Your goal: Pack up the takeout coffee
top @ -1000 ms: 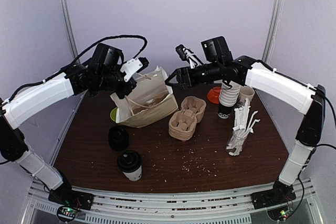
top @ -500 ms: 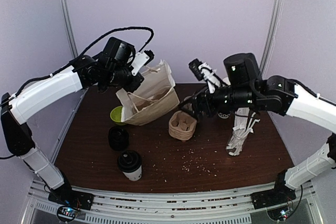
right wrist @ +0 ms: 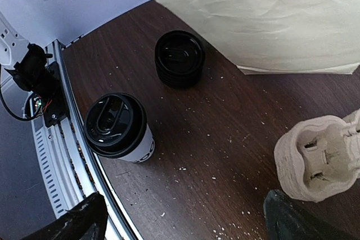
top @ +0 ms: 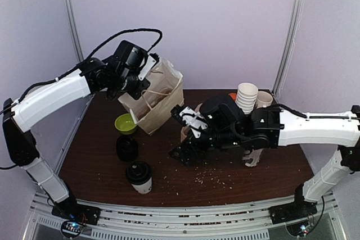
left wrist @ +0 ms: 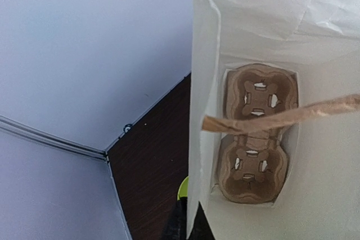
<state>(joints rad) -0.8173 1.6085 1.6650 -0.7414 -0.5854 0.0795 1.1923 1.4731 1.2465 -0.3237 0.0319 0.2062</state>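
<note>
The takeout coffee, a white cup with a black lid, stands near the table's front left; in the right wrist view the takeout coffee is upright. My right gripper hovers high to its right, open and empty, apart from it. In its own view the right gripper shows wide-spread fingertips. My left gripper is shut on the rim of the white paper bag, holding it up. In the left wrist view the left gripper pinches the bag's wall; a brown cup carrier lies inside.
A black stack of lids sits behind the coffee, a green bowl beside the bag. A stack of pulp carriers lies right of my right gripper. Lidless cups stand at the back right. The table's front rail is close.
My right arm swung from the bag down over the table's front middle, its jaws widening. The left arm raised the bag more upright.
</note>
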